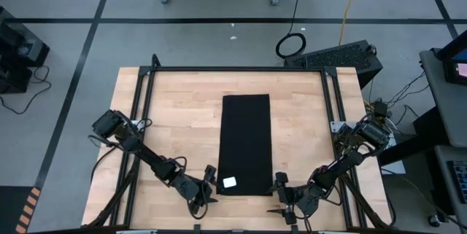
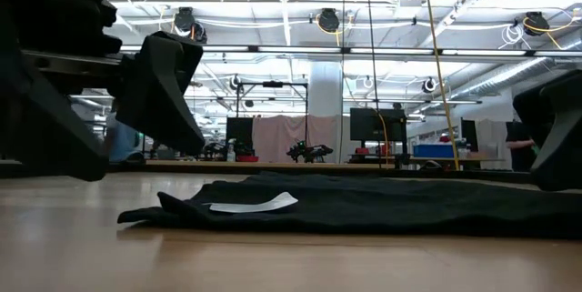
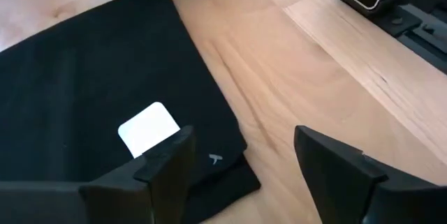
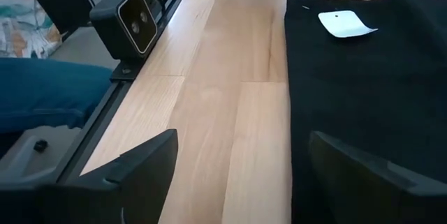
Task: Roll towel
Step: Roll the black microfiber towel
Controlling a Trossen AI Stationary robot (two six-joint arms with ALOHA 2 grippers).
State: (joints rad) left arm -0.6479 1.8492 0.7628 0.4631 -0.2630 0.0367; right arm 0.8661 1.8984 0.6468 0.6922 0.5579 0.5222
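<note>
The black towel (image 1: 245,143) lies flat on the wooden table, its long sides running near to far, with a small white tag (image 1: 229,183) at its near left corner. My left gripper (image 1: 210,184) is open just left of that corner, one finger (image 3: 167,165) over the towel's edge near the tag (image 3: 148,128). My right gripper (image 1: 281,190) is open just right of the towel's near right corner, with the towel's edge (image 4: 288,112) between its fingers in the right wrist view. In the low view the towel (image 2: 364,206) lies low on the table.
A black metal frame (image 1: 241,69) runs along the table's far and side edges. A camera block (image 4: 133,21) sits on the rail at the near edge. A person's blue-clad leg (image 4: 42,102) shows beyond the near edge. Bare wood lies on both sides of the towel.
</note>
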